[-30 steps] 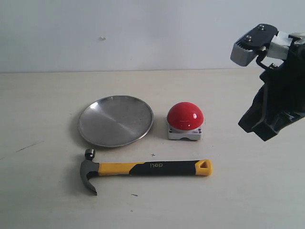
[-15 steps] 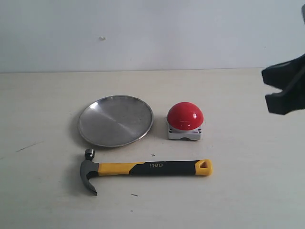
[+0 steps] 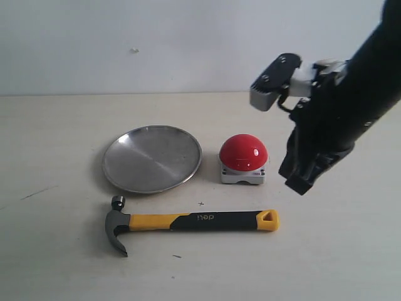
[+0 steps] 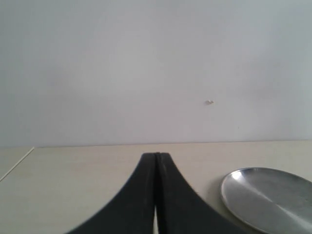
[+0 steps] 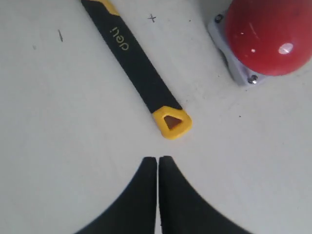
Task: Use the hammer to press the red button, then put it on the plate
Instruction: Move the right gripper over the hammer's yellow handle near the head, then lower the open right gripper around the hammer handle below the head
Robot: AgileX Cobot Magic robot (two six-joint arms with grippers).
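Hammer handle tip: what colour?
The hammer handle's tip is yellow, with a triangular hole; clearest in the right wrist view.

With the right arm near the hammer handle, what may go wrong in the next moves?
The right gripper is near the yellow end of the hammer with jaws shut; descending so, it may push the hammer instead of grasping it.
A grasp at that end, far from the metal head, may let the hammer tilt or slip.
The red button sits close by and could be bumped early.
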